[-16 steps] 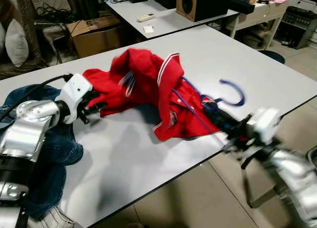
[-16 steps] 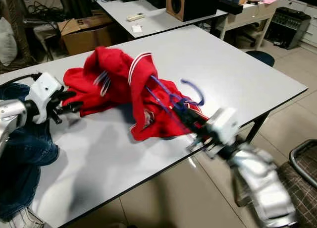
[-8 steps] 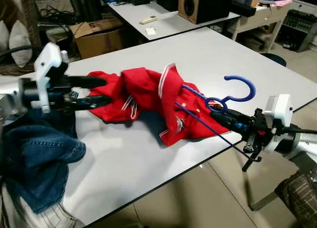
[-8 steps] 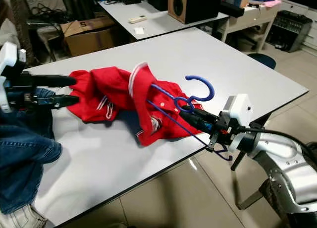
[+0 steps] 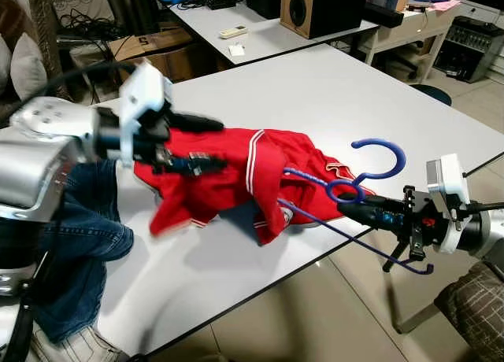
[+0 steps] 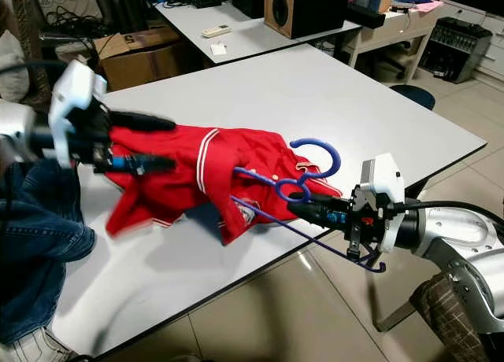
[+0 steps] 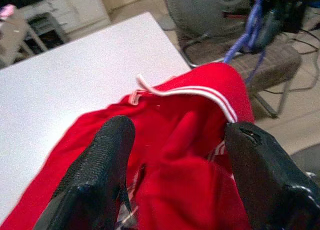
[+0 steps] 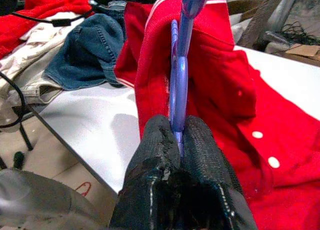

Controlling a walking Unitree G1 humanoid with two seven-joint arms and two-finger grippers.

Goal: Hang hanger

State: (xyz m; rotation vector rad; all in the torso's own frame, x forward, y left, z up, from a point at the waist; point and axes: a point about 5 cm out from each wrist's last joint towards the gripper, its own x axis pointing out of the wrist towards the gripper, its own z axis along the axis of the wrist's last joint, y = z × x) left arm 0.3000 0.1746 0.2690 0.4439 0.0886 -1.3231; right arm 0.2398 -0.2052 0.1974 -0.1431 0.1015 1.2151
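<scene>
We see the blue hanger (image 5: 356, 190) at the table's (image 5: 331, 86) near edge, pinched in our right gripper (image 6: 303, 209), partly buried in the red shirt (image 5: 228, 177). Our left gripper (image 5: 206, 144), fingers spread, straddles blurred shirt cloth. Jeans (image 5: 87, 244) drape the left edge.

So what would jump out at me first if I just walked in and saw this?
The bright red shirt stretched over the white table grabs the eye. The left gripper, fingers spread, is at one end of it. At the table's near edge the right gripper pinches a blue hanger whose hook curls upward, one arm of it tucked into the shirt. Blue jeans lie heaped at the table's left end.
</scene>
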